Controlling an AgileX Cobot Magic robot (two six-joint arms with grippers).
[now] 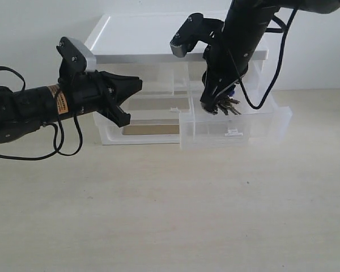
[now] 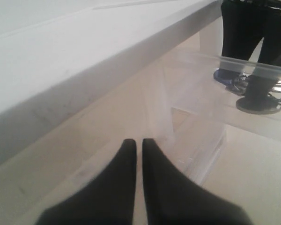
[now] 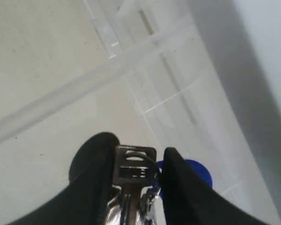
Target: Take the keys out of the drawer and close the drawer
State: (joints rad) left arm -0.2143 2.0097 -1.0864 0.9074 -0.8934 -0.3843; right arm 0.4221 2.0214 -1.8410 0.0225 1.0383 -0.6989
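The drawer (image 1: 235, 133), a small translucent one, stands pulled out at the right of the unit. My right gripper (image 1: 212, 107) reaches down into it and is shut on the keys (image 1: 228, 106), which fan out beside its tips. In the right wrist view a dark square key head (image 3: 133, 168) sits gripped between the black fingers of the right gripper (image 3: 136, 147), with the blue cap (image 3: 196, 171) behind one finger. My left gripper (image 1: 137, 85) is shut and holds nothing, level with the unit's left front. The left wrist view shows the left gripper (image 2: 138, 140) and, beyond it, the keys (image 2: 229, 79) under the right fingers (image 2: 260, 89).
The drawer unit has a white top (image 1: 158, 34). The left-hand upper drawer (image 1: 158, 85) is pushed in, and a full-width drawer (image 1: 141, 130) lies below it. The unit stands on a pale wooden table (image 1: 158, 215). A black cable (image 1: 68, 147) hangs from the left arm.
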